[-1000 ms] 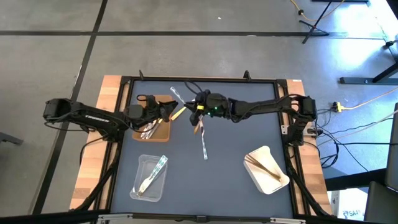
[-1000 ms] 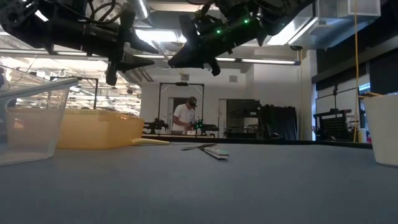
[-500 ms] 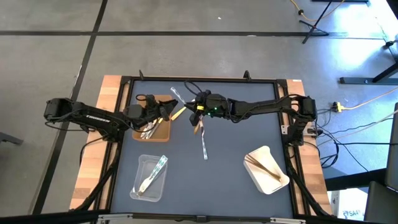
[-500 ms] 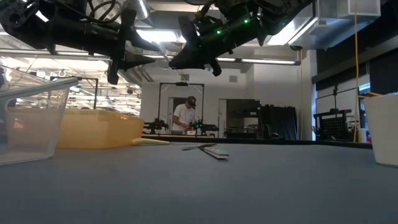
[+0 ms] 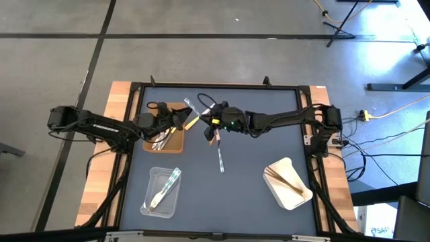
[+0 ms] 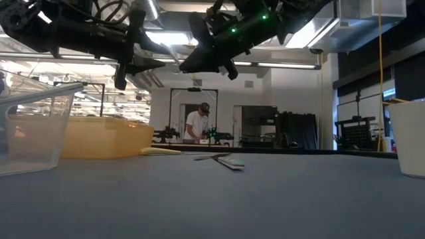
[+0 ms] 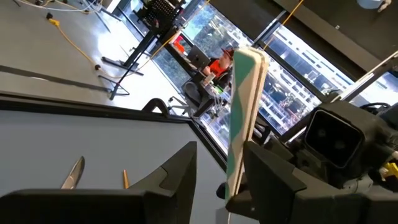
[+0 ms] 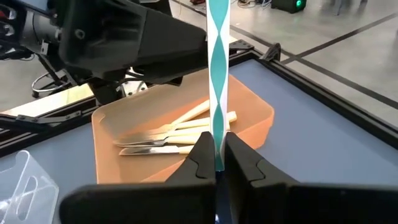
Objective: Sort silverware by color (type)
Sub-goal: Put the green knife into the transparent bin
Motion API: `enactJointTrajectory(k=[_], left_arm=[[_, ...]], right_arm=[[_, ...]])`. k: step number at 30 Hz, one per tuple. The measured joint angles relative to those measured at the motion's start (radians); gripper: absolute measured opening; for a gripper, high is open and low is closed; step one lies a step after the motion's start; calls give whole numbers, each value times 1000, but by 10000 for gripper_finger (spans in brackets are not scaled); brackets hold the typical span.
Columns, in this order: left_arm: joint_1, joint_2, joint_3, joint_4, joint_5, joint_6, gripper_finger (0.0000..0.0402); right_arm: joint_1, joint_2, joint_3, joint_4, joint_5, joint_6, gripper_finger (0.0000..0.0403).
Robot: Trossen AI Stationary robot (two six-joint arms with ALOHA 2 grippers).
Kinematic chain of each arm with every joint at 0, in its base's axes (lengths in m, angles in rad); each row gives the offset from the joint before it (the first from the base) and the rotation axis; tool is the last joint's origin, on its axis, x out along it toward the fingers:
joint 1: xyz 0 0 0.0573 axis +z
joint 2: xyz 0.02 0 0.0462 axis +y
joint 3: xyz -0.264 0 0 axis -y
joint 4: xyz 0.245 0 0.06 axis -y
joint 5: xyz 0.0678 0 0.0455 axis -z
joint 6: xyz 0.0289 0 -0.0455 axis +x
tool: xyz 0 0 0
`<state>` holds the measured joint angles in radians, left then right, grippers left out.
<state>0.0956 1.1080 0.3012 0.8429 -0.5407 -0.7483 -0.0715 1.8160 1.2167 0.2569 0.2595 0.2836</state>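
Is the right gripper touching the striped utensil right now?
Touching. The right wrist view shows the right gripper shut on the green-and-white striped utensil, its fingers pressed against both sides of it, above the orange tray.

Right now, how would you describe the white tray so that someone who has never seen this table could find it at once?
On the dark table, go to the front corner on the right arm's side. The white tray sits there at an angle, holding thin tan wooden utensils. The brown tray and the clear tray both lie on the left arm's side.
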Motion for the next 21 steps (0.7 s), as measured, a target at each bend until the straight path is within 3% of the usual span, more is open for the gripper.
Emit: enactJointTrajectory(k=[16,21], left_arm=[[0,0,0,0,2,0,125],[0,0,0,0,2,0,125]], right_arm=[[7,4,0,-47,36,0,0],[7,35,0,-42,-4,0,0]])
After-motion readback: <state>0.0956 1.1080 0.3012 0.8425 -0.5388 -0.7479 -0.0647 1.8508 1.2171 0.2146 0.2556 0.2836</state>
